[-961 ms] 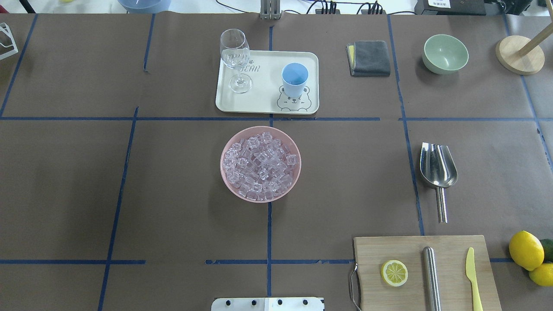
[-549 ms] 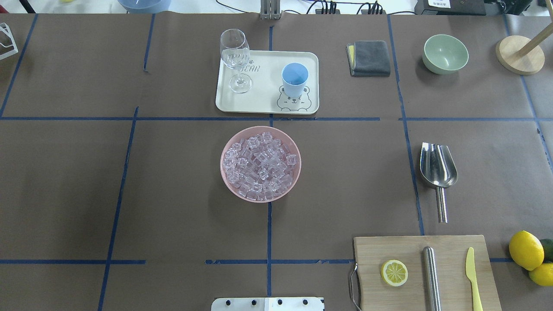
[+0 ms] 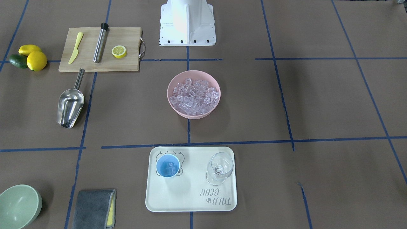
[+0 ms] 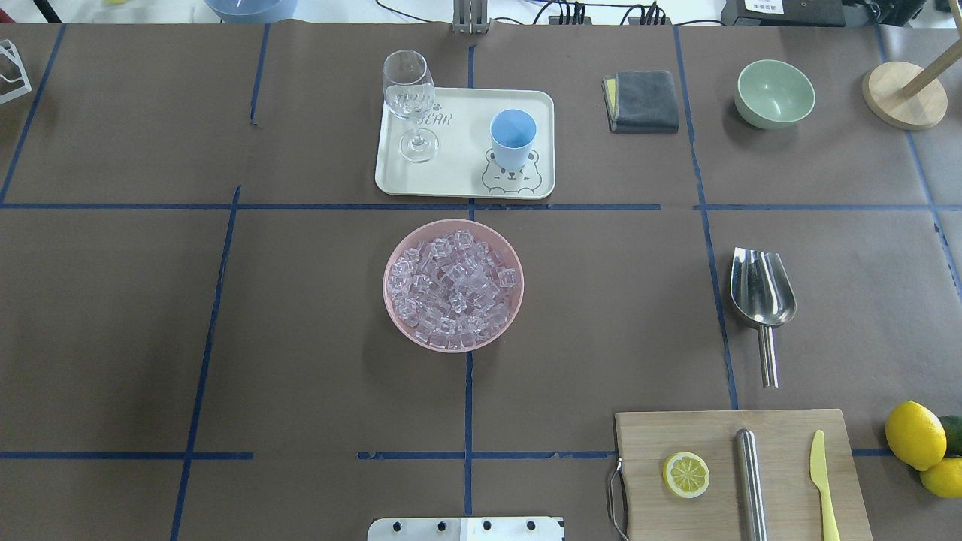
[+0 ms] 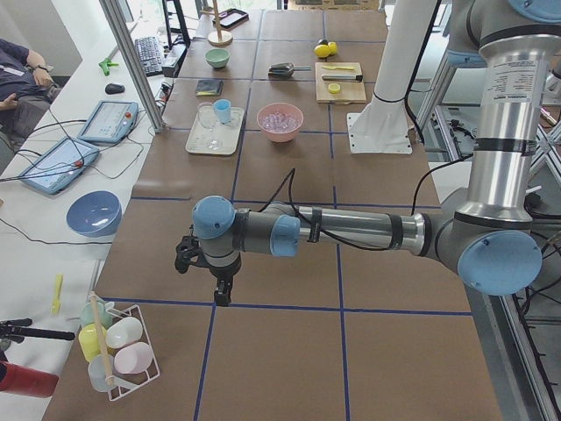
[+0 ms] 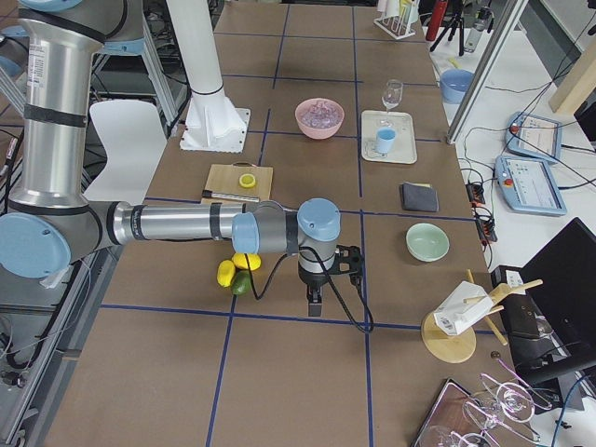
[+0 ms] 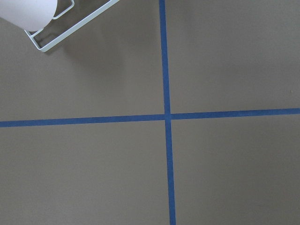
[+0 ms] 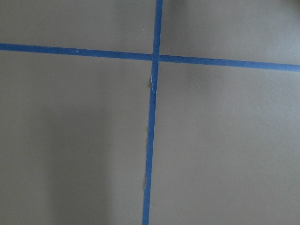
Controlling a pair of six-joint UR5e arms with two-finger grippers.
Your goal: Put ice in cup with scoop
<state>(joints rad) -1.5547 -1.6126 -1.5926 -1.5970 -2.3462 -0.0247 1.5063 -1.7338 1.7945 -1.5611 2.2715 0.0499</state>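
The cup stands upright on a cream tray by the middle of the worktop's far edge, with a few clear cubes inside. Most of the ice fills the pink bowl at the worktop's centre. The scoop lies flat toward the right edge, well apart from both. The left claw hangs over the left end and the right claw over the right end. I cannot tell whether either is open or closed.
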